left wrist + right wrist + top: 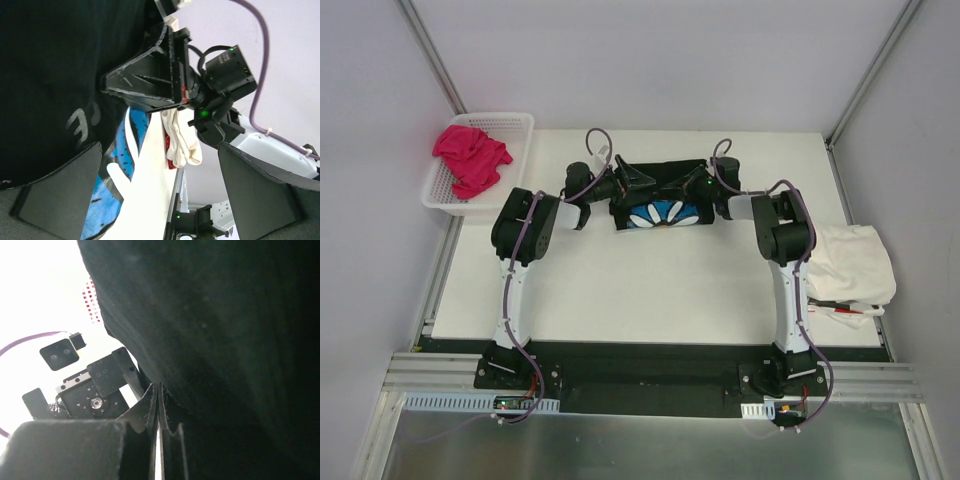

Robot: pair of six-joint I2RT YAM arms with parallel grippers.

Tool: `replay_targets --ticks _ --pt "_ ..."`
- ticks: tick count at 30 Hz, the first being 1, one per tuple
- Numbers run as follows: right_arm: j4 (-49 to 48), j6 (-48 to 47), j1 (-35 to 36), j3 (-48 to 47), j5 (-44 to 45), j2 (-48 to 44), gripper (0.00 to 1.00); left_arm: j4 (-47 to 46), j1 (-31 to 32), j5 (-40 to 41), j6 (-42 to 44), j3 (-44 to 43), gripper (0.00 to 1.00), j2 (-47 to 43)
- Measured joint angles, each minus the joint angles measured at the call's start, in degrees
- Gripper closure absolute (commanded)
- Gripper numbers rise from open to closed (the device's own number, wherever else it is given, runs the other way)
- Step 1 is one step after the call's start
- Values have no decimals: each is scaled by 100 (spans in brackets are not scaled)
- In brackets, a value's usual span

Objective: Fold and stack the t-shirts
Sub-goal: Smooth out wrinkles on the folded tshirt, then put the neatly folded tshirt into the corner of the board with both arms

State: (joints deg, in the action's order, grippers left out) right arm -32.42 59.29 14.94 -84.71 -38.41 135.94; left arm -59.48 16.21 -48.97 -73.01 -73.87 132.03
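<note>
The black t-shirt [660, 172] with a white daisy on a blue patch [660, 214] lies partly folded at the back middle of the table. My left gripper [628, 183] is at its left edge, jaws wide open [159, 150], with the cloth [50, 75] beside one finger. My right gripper [692, 186] is at its right edge, shut on a fold of the black cloth [225, 330] at the fingertips [159, 387]; it also shows in the left wrist view [140, 82]. The pink t-shirt [470, 157] lies in the basket. Cream-white t-shirts [850, 262] lie piled at the right.
The white mesh basket [510, 122] stands at the table's back left corner. The cream pile hangs over the table's right edge, with something red [848, 312] under it. Grey walls close in the table on three sides.
</note>
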Motion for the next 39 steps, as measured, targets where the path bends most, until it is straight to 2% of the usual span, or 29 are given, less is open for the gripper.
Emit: replay_targets --ticks 7,12,15,19,21,24,28,32,36,39 --pt "-334 114 -79 334 -59 -96 76 -413 33 2 -116 155 1 0" --pt "-330 4 -400 907 -280 -664 67 -345 17 -96 -70 76 1 0" --pt "66 -413 -813 1150 -328 -1370 63 186 -20 -280 310 -116 1 -125" --pt "1405 -1729 -1276 1056 -70 -2625 58 1757 -50 -481 1550 -549 1 -793" --pt "2363 -2522 -1362 811 317 -3287 57 2758 -37 -479 2347 -866 1 -1244" --pt "3169 -3309 -1340 831 820 -4207 57 3934 105 -435 3480 -1344 1 -2013" --pt "3696 -3866 -1318 1884 1700 -5595 52 4579 671 -490 4400 -1591 1 -2675" --pt "4317 -4247 -1467 2942 2570 -6352 50 4931 1351 -918 4876 -1832 1 -2413" --pt "5471 -4819 -1405 3038 4249 -6507 39 5591 1604 -1003 5213 -1838 1 -1880" --pt "6183 -5060 -1364 3001 4883 -6664 31 6360 1596 -684 5652 -1847 1 -1744"
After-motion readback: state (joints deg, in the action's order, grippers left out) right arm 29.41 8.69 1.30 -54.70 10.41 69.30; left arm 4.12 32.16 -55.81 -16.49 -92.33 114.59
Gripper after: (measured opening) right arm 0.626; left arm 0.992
